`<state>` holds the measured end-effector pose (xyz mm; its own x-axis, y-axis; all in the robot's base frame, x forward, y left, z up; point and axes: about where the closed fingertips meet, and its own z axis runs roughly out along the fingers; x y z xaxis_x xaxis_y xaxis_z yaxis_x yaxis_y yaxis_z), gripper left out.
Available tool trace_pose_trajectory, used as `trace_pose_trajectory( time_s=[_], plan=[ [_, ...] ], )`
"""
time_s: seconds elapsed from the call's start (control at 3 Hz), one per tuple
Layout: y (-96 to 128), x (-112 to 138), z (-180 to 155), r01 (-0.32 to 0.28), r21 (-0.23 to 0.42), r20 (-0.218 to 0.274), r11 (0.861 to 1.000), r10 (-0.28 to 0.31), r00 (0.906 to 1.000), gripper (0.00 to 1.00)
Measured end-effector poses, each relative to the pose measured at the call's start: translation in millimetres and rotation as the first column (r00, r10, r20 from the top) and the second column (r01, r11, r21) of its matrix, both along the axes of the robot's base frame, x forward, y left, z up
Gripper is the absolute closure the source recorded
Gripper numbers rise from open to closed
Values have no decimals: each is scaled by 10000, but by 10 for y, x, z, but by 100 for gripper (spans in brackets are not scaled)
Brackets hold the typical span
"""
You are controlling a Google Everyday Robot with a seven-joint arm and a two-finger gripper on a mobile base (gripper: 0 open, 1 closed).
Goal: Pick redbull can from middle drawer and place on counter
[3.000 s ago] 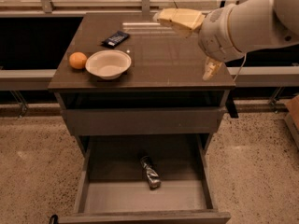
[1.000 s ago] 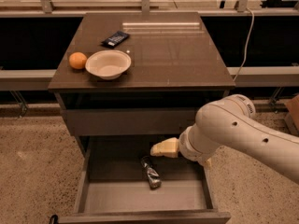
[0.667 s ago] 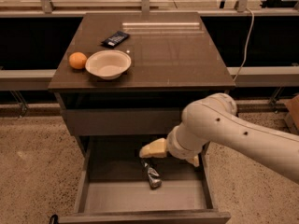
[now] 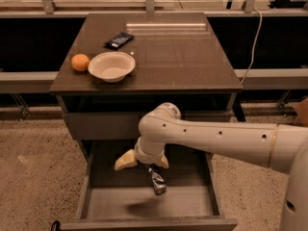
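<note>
redbull can (image 4: 157,183) lies on its side on the floor of the middle drawer (image 4: 120,205), right of centre, long axis running front to back with a slight slant, nothing else in the drawer with it

gripper (image 4: 142,165) is down inside the open drawer, just above and behind the can's far end; the two pale fingers (image 4: 125,160) are spread wide, one out to the can's left, one near its upper right, nothing held between them yet

step in hand looks like closing in for the grasp: the jaws should probably shift a little toward the front and drop so the pads meet the can's round sides mid-length, across its short axis, then close gently, since a slim shiny can could roll or squirt out if pinched near the end

way back up: the shut upper drawer front (image 4: 96,125) and the counter's overhang sit behind the wrist, so the lift likely can go straight up out of the drawer

counter (image 4: 183,57) has a white bowl (image 4: 111,65), an orange (image 4: 80,62) touching or just beside it, and a dark packet (image 4: 119,40) behind them, all on the left; right half bare, the likelier drop spot
</note>
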<state>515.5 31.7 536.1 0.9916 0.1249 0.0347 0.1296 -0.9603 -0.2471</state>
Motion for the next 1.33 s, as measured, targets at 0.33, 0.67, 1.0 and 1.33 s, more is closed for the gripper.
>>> trace_pose_trajectory(
  time_s=[0.33,0.67,1.0,1.33],
  plan=[
    [34,193,-721,342,49,-374,9994,-339,9987,0],
    [-95,333,-1099,720,97,-346,9974,-716,9968,0],
    [-145,367,-1415,652,101,-168,9978,-650,9977,0],
    [-86,333,-1628,351,186,-34,9992,-350,9994,18]
  ],
)
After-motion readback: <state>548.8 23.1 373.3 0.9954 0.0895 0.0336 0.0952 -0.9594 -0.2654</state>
